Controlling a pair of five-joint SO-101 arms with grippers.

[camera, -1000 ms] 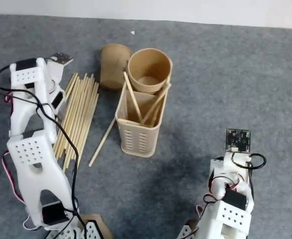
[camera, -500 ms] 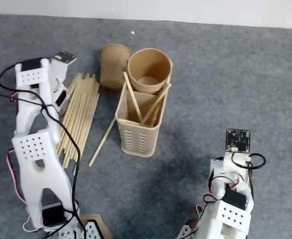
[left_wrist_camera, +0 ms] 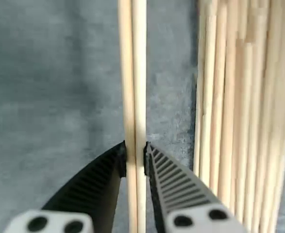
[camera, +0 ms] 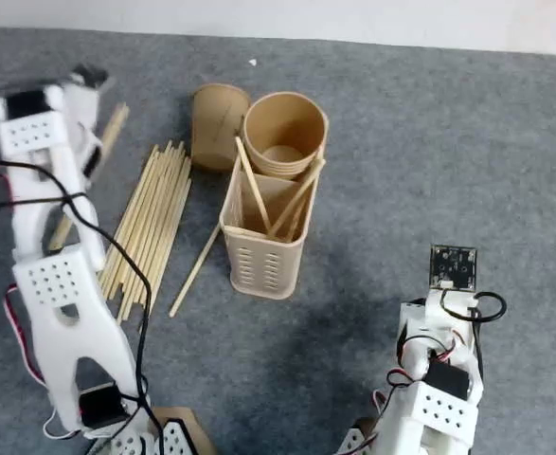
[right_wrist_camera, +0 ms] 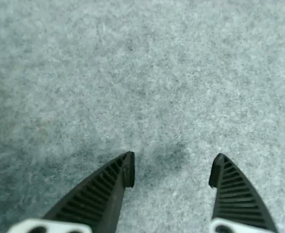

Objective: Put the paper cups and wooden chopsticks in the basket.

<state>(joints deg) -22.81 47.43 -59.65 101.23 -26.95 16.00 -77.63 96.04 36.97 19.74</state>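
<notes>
- Since the earlier frames, the left arm had swung away from the loose bundle of chopsticks toward the upper left of the high view, taking two chopsticks with it; the right arm had kept its position.
- The left gripper was clamped narrowly on the pair of chopsticks, which ran side by side between its fingers.
- The held pair lay just left of the bundle, clear of it.
- The bundle rested on the grey carpet, left of centre.
- One single chopstick lay slantwise between the bundle and the basket.
- The basket stood upright at centre, with several chopsticks leaning inside its near compartment.
- A nested stack of paper cups stood upright at the basket's upper end; whether it sat inside a compartment could not be determined.
- Another paper cup lay on its side at upper centre, touching the stack.
- The right gripper was spread wide above bare carpet at lower right, holding nothing.
</notes>
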